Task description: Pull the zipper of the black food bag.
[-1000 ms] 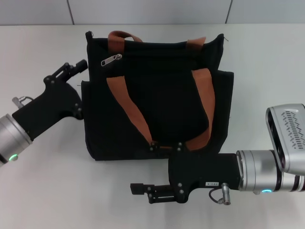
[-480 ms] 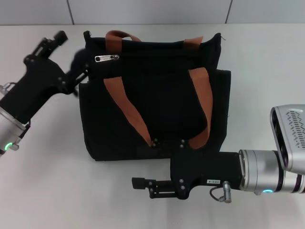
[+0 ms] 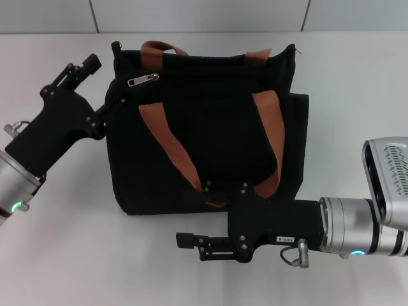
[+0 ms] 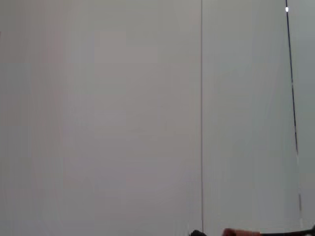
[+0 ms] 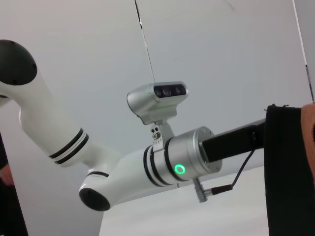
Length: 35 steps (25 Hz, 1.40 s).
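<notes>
The black food bag [image 3: 217, 121] stands upright on the white table [image 3: 57, 255], one rust-brown handle [image 3: 164, 137] draped over its front and the other at its top. The silver zipper pull [image 3: 145, 79] sits at the left end of the zip line, near the bag's top left corner. My left gripper [image 3: 107, 81] is open at that corner: one finger is raised clear to the left, the other lies against the bag's left edge just left of the pull. It holds nothing. My right gripper [image 3: 186, 240] rests on the table in front of the bag. The bag's edge [image 5: 288, 187] shows in the right wrist view.
The table meets a grey panelled wall [image 3: 204, 16] right behind the bag. The right wrist view shows my left arm [image 5: 162, 162] reaching to the bag and my left wrist camera [image 5: 160, 98]. The left wrist view shows the wall and a sliver of the bag.
My left gripper rose a little and shifted slightly, staying at the bag's top left corner. The bag shifted slightly. The right arm barely moved.
</notes>
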{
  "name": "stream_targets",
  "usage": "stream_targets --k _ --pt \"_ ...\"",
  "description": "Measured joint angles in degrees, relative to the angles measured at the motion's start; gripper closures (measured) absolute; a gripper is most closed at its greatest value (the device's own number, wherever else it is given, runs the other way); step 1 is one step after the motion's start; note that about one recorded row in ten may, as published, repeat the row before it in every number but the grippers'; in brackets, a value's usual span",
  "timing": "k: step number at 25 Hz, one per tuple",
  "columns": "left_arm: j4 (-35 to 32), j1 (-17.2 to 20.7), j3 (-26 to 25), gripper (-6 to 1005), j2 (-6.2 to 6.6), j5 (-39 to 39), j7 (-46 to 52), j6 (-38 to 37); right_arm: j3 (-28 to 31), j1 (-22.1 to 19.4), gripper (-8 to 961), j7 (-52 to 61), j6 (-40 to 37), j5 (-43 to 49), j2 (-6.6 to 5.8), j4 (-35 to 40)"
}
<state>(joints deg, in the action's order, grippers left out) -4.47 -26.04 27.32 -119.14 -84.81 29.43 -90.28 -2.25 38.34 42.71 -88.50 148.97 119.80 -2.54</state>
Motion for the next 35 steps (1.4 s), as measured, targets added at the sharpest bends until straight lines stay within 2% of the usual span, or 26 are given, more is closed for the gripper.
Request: stream_targets --k 3,13,19,22,23,24,27,28,29,33,35 --pt "0.7 0.7 -0.3 192 -0.03 0.4 0.0 -0.6 0.0 -0.1 224 0.0 0.0 0.0 0.0 0.0" --pt "0.9 1.0 0.5 634 -0.04 0.2 0.3 -0.9 0.1 -0.6 224 0.0 0.0 0.0 0.0 0.0" --pt "1.7 1.0 0.5 772 0.01 0.2 1.8 -1.0 0.1 -0.7 223 0.0 -0.1 0.0 0.0 -0.2" --pt "0.4 0.8 1.4 841 0.3 0.1 10.0 -1.0 0.4 -1.5 223 -0.6 -1.1 0.0 -0.02 -0.4" --pt "-1.9 0.7 2.9 864 0.38 0.0 17.0 -1.4 1.7 -2.9 223 -2.9 -3.2 0.0 -0.1 -0.4" --pt "-1.9 0.7 2.9 887 0.38 0.0 17.0 -1.4 1.7 -2.9 223 -2.9 -3.2 0.0 -0.1 -0.4" --pt "-5.9 0.7 4.8 954 0.4 0.0 26.3 -3.0 5.3 -5.3 223 -6.8 -7.6 0.0 -0.25 -0.4" --pt "-8.8 0.8 6.0 977 0.43 -0.1 32.9 -3.7 7.8 -6.4 223 -7.5 -10.0 0.0 -0.36 -0.1" --pt "-8.8 0.8 6.0 977 0.43 -0.1 32.9 -3.7 7.8 -6.4 223 -7.5 -10.0 0.0 -0.36 -0.1" --pt "-15.9 -0.2 12.1 975 0.62 0.0 49.1 -4.0 12.4 -6.9 223 -6.5 -11.4 0.0 -0.44 0.7" --pt "-16.4 -0.4 12.6 975 0.64 0.0 49.9 -3.9 13.8 -6.8 224 -5.7 -11.3 0.0 -0.44 0.6"
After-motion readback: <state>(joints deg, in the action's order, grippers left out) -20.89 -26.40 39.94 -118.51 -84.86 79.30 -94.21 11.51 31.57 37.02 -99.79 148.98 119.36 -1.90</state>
